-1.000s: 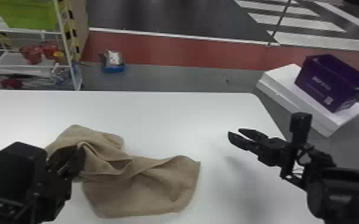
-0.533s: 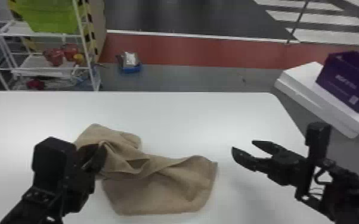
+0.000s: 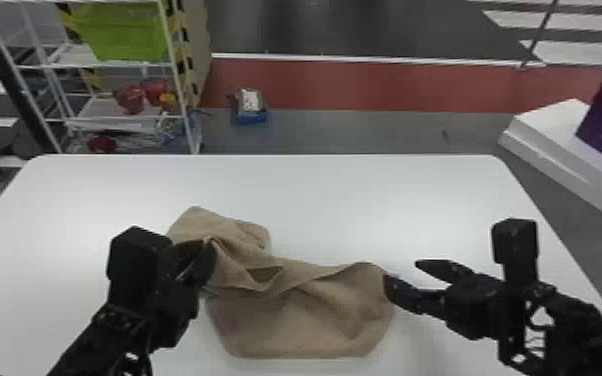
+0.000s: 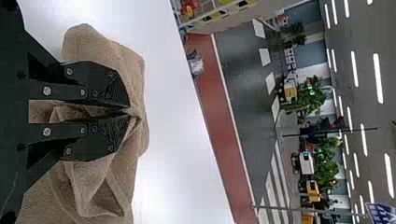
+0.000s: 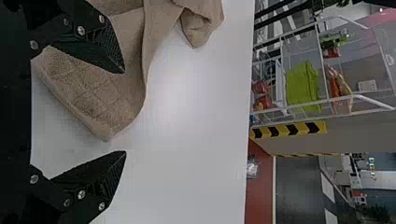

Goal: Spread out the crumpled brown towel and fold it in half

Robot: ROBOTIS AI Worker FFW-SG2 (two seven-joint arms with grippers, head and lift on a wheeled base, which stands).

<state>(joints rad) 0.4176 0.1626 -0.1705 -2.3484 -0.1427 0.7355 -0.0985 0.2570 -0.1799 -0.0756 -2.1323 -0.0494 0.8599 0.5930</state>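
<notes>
On the white surface (image 3: 340,200), your brown towel (image 3: 295,327) lies bunched and rumpled at its far left part, with loose folds across the middle and a flatter stretch nearest you. Your left gripper (image 3: 208,246) is at that bunched part; the left wrist view shows its fingers clamped on a pinch of cloth. Your right gripper (image 3: 401,271) is by the right edge; the right wrist view shows its fingers wide apart and a faint grid of creases in the cloth.

Left end effector (image 3: 209,244) in tight pinch, right end effector (image 3: 401,271) agape
</notes>
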